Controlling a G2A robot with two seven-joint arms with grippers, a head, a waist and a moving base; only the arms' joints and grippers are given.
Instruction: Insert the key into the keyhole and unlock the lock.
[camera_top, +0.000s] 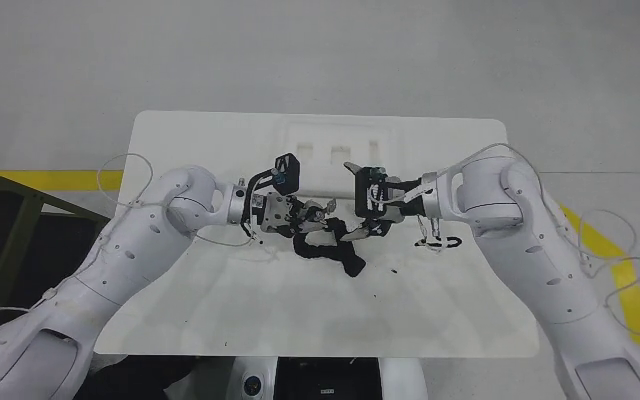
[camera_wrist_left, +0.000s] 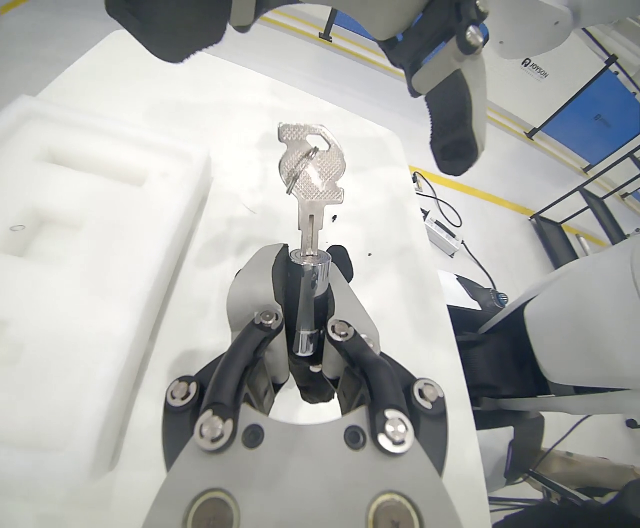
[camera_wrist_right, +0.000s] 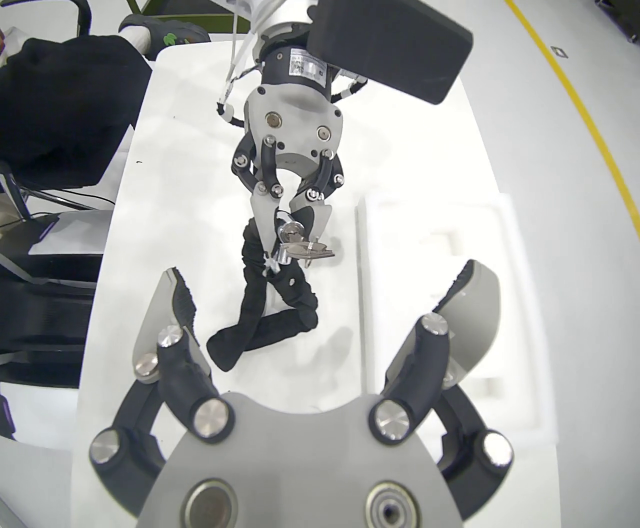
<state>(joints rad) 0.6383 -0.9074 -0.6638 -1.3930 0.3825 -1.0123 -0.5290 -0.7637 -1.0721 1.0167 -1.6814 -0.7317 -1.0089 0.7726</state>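
- Chrome cylindrical lock (camera_wrist_left: 309, 305): clamped in left gripper (camera_wrist_left: 310, 265), over white table (camera_top: 450, 300).
- Flat silver key (camera_wrist_left: 314, 165): seated in the keyhole, head protruding.
- Right gripper (camera_wrist_right: 324, 277): spread wide, empty, at 3 o'clock of lock.
- Black fabric-sleeved cable (camera_wrist_right: 260, 325): trails toward 5 o'clock.
- White foam tray (camera_top: 335, 150): 12 o'clock.

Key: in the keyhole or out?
In. The key has its blade sunk into the lock, which the left claw holds; its head sticks out.

Top cam: table (camera_top: 200, 300) is seen from overhead, farther off. Wrist cams are pointed toward each other, v close; key (camera_wrist_left: 312, 165) + lock (camera_wrist_left: 310, 300) are shared by all 3.
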